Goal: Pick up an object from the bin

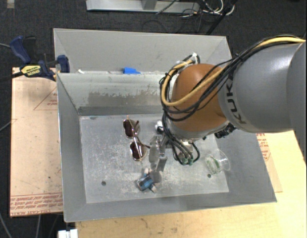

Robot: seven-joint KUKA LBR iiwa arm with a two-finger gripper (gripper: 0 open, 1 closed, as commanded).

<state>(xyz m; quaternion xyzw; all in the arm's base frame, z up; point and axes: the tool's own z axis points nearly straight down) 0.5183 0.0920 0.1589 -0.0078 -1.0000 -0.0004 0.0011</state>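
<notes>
Right of the brown sunglasses (134, 139) lay a clear plastic piece (216, 163). Below them the gripper (152, 175) hung over a small blue object (146, 184); I couldn't tell its grip.

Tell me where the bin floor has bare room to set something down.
Bare floor left of the sunglasses, and the front right corner below the clear plastic piece. Crowded in the middle: the gripper sits over a small blue thing.

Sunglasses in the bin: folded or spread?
Cannot tell. The sunglasses lie flat on the bin floor, both brown lenses showing, beside the tool; their temples aren't discernible.
</notes>
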